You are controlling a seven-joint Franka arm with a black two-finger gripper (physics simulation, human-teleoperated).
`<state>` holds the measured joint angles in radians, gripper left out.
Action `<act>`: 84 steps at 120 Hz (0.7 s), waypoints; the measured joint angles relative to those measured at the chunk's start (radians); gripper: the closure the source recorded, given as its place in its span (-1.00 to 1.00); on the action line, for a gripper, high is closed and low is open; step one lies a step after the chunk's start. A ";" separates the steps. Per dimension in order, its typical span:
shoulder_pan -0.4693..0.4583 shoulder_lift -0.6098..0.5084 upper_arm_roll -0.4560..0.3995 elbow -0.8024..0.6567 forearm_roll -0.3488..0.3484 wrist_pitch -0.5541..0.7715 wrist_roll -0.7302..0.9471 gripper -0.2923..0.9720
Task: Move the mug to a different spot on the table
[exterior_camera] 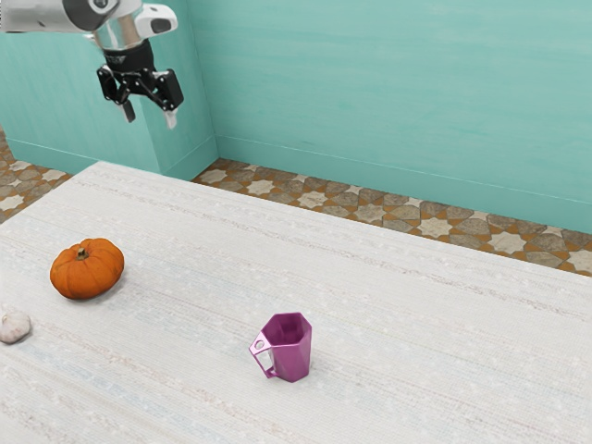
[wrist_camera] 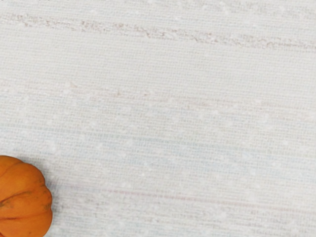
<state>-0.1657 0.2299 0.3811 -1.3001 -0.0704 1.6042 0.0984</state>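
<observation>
At the exterior view's far left lies a small pale lumpy bulb (exterior_camera: 13,325) on the whitewashed, wood-grained bench (exterior_camera: 416,277). Near it on its right, not touching, sits a ribbed orange pumpkin (exterior_camera: 86,268). The wrist view catches part of the same pumpkin (wrist_camera: 22,197) with bare bench (wrist_camera: 173,98) beside it, so we judge that our hand looks down on that stretch. Further right, high above the bench's back corner, hangs our black two-finger claw (exterior_camera: 150,117). Its fingers are spread wide and point downward, with nothing between them.

Right again, well apart from the pumpkin and nearer the bench's front, stands the glossy magenta six-sided mug (exterior_camera: 287,344). It is upright, mouth up, with its angular handle (exterior_camera: 262,355) turned toward the exterior view's left. Nothing touches it.

We judge the mug to be stiff and fairly light. It should not give under the fingers, but its shiny finish looks slippery. The flat facets help, since two opposite faces offer parallel surfaces that are kinder than a round wall. We would come down from above and pinch one wall at the rim, one finger inside and one outside, on the side away from the handle. If the claw's opening allows, we could instead span the body across two opposite facets. The handle looks thin and small, a poor place to grip, and holding there would likely let the mug swing. A firm, level hold should keep it from tipping.
</observation>
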 joint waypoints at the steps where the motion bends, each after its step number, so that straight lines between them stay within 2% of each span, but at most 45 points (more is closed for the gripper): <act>1: 0.000 0.001 -0.001 0.000 0.000 0.000 0.000 -0.51; 54: -0.102 0.001 -0.017 -0.001 0.012 0.008 0.012 -0.51; 64: -0.155 -0.028 -0.014 -0.082 0.036 0.012 0.024 -0.51; 84: -0.208 -0.209 -0.073 -0.412 0.122 0.140 0.063 -0.51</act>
<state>-0.3738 0.0207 0.3077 -1.7117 0.0516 1.7437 0.1618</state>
